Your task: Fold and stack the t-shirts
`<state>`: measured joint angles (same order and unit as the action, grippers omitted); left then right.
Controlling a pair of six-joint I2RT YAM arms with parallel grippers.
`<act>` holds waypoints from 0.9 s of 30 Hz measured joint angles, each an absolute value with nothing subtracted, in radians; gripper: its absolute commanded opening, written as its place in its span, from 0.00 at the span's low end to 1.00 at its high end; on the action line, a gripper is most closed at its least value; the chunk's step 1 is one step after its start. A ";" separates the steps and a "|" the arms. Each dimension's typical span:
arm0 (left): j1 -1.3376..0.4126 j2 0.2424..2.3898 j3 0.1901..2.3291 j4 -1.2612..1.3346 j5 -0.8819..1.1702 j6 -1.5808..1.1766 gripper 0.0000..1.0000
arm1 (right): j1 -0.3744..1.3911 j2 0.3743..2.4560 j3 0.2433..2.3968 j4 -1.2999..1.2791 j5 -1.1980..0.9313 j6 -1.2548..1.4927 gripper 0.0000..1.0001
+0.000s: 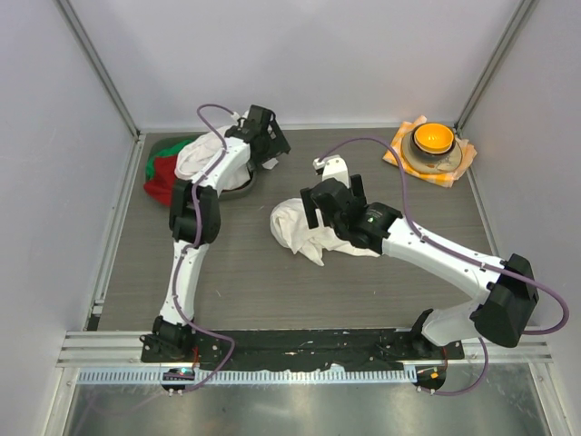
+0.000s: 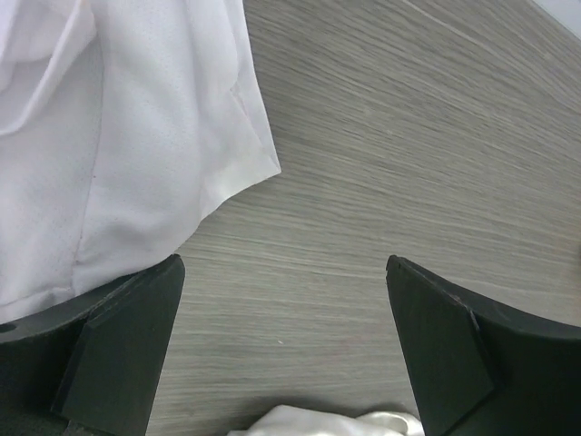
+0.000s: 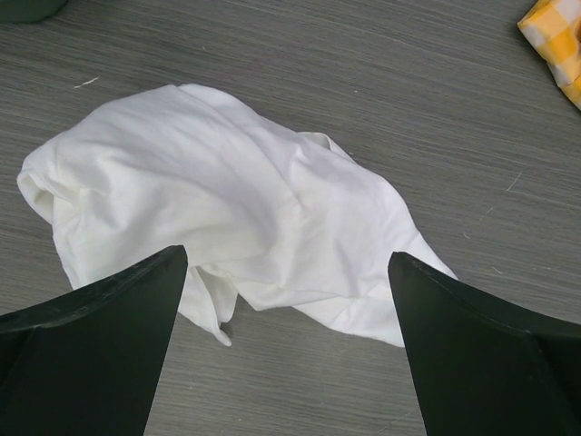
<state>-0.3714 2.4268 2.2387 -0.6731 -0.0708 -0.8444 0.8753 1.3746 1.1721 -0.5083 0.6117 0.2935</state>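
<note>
A crumpled white t-shirt (image 1: pixel 295 229) lies in a heap mid-table; in the right wrist view it (image 3: pixel 227 195) fills the area just beyond my fingers. My right gripper (image 1: pixel 332 202) hovers above its right edge, open and empty (image 3: pixel 287 254). A second white t-shirt (image 1: pixel 195 156) is bunched at the back left, over a round grey container. My left gripper (image 1: pixel 270 153) hangs by it, open and empty (image 2: pixel 283 263); this shirt's hem (image 2: pixel 136 136) hangs at the upper left of that view, and a bit of white cloth (image 2: pixel 327 422) shows at the bottom edge.
Red and green garments (image 1: pixel 162 177) lie at the back left in the grey container (image 1: pixel 241 186). An orange-and-white checked cloth (image 1: pixel 458 163) with a bowl (image 1: pixel 433 139) on it sits at the back right; its corner shows in the right wrist view (image 3: pixel 558 36). Walls enclose three sides.
</note>
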 measured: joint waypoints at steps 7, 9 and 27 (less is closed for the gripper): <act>-0.297 2.421 2.144 -0.683 -0.126 -0.802 1.00 | 0.875 1.375 1.164 -0.508 0.601 0.300 1.00; -0.263 2.421 2.127 -0.701 -0.142 -0.784 1.00 | 0.875 1.375 1.162 -0.507 0.598 0.302 1.00; -0.215 1.985 1.755 -0.717 -0.078 -0.729 1.00 | 0.876 1.463 1.154 -0.496 0.497 0.337 1.00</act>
<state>-0.2150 1.9850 1.7554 -0.7174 -0.0776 -0.7292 0.8764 1.4631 1.1542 -0.4961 0.4973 0.3370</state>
